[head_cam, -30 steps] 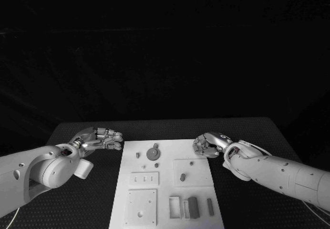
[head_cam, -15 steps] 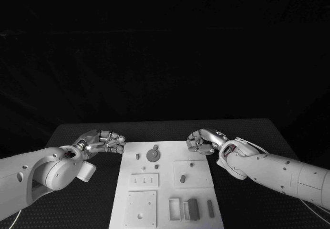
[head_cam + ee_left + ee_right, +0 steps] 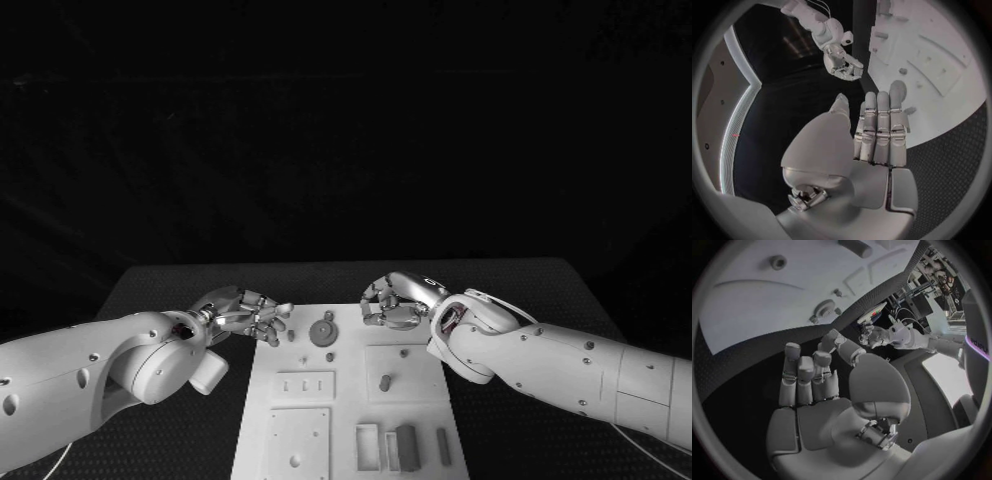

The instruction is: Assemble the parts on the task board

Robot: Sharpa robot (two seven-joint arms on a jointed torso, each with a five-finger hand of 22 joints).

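From the head view I see the flat white rectangular task board (image 3: 361, 400) lying in the middle of the black textured worktop (image 3: 173, 285), running from near the robot out toward the far side. My left hand (image 3: 248, 316) sits at the board's far left corner, its silver fingers curled loosely inward; in the left wrist view that same hand (image 3: 873, 135) has its fingers laid side by side and fairly straight over the board's edge, with nothing between them that I can make out. My right hand (image 3: 397, 300) hovers over the far edge of the board, just right of its middle, fingers bent in toward the palm; the right wrist view shows this hand (image 3: 817, 385) with fingers partly apart and the palm bare, so I read it as holding nothing. Between the two hands, on the far part of the board, sits a small dark round disc-shaped part (image 3: 323, 329) with a little knob beside it. Further toward me a small dark oval peg (image 3: 385, 381) stands in a square recessed panel, and at the near end two open white boxes, a grey block and a thin grey bar lie close together. Neither hand touches any of these parts.
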